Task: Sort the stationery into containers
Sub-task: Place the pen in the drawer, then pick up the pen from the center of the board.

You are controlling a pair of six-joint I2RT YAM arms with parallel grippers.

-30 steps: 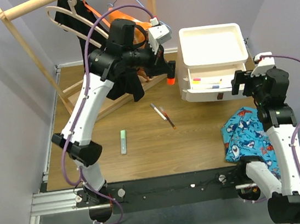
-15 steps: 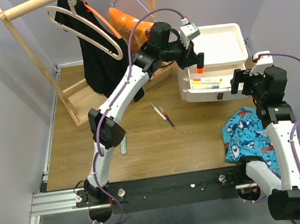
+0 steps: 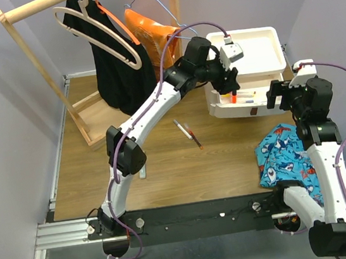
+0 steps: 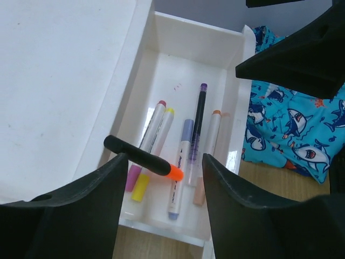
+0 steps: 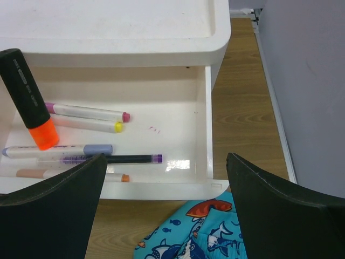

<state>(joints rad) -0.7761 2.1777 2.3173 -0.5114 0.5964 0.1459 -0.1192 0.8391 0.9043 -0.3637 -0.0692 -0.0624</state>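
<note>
Top external view, left to right: two loose pens lie on the wooden table, well apart from both grippers. Beyond them the left arm stretches across to the white drawer unit, and the left gripper tips down over the open drawer. Left wrist view: its fingers are spread. The black, orange-tipped marker slants across the gap above the sorted pens and looks let go. The right gripper, fingers spread and empty, sits just beside the drawer front.
</note>
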